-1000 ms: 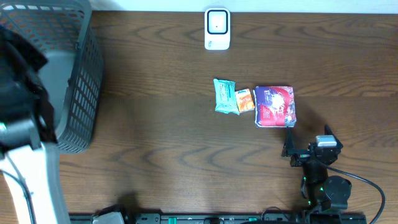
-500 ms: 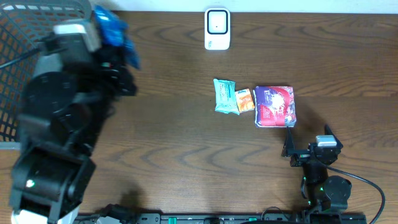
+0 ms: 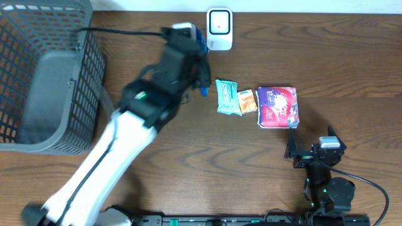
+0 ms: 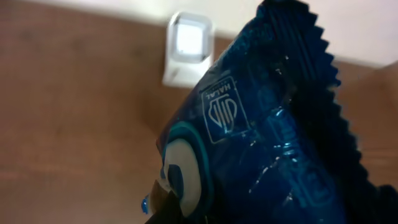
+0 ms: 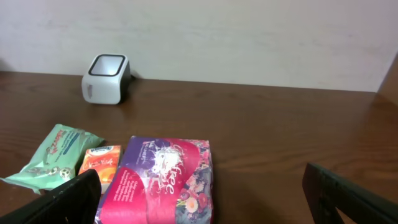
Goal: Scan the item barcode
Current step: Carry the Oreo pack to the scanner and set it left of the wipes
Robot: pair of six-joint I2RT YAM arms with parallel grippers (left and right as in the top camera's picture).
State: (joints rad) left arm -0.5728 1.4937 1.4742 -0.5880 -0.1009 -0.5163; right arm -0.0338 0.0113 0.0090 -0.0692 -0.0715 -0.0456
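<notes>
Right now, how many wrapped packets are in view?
4: a blue packet held up near the scanner, and on the table a green packet, a small orange packet and a purple pack. The basket may hide more.

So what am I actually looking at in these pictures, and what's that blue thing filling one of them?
Two robot arms work at a wooden table. One picture looks down from above; the other two come from small cameras on each arm's wrist. The left arm holds a blue packet near the white barcode scanner, so its camera sees mostly wrapper. The right arm rests with its fingers open, empty. On the table lie a green packet, a small orange packet and a purple pack; a grey basket stands at the left.
</notes>
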